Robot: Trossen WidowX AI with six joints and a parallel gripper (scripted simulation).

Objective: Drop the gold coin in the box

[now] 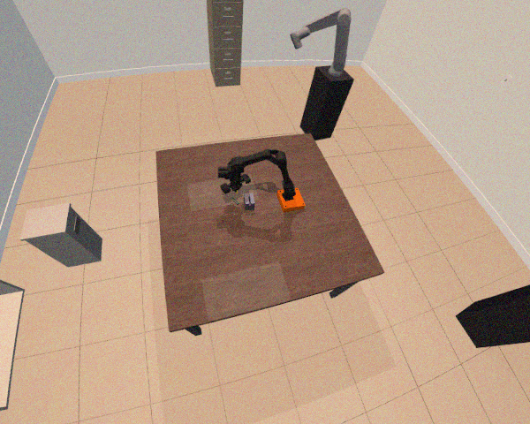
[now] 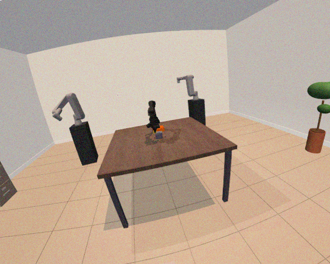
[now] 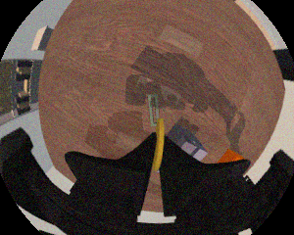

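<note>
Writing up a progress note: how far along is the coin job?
Done: the gripper is shut on the thin gold coin, seen edge-on in the wrist view. In hand: the coin appears lifted above the small dark-green holder. Left: carrying it to the closed grey box beside the holder and dropping it through the slot.

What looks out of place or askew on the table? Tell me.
Nothing stands out. The gripper is shut on the coin, held edge-on and straight between the fingers, above the green holder. The grey box sits upright beside it, near the arm's orange base. Nothing looks spilled or damaged.
</note>
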